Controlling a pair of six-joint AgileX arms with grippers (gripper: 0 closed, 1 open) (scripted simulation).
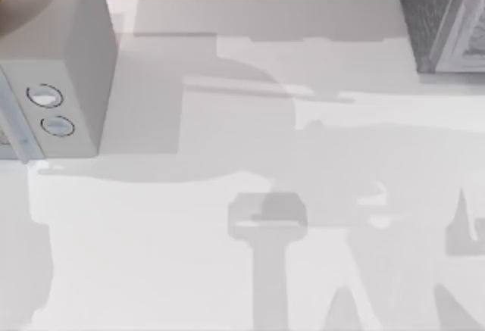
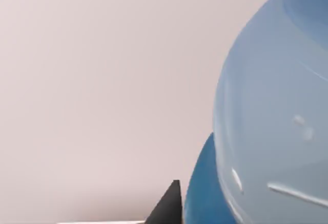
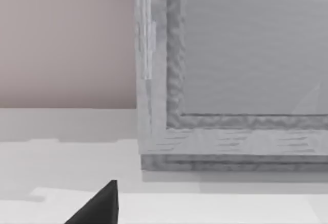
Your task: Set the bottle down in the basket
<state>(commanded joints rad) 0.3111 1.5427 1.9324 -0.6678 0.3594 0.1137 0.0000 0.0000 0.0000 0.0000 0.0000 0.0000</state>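
Note:
The bottle (image 2: pixel 271 121) sits very close in the left wrist view, with a whitish clear shoulder and a bright blue cap (image 2: pixel 202 193). It is held up in front of a plain wall. My left gripper (image 2: pixel 220 208) is shut on it, and one dark fingertip (image 2: pixel 169 208) shows beside the cap. The basket (image 1: pixel 439 20) is brown and woven, on top of the microwave at the far left. My right gripper (image 3: pixel 97 206) hovers low over the table, facing a grey box's near corner (image 3: pixel 154 152).
A large grey microwave (image 1: pixel 68 66) with two round knobs on its face stands on the table at the left. Arm shadows fall across the white table (image 1: pixel 151 270). A pinkish wall runs behind the table.

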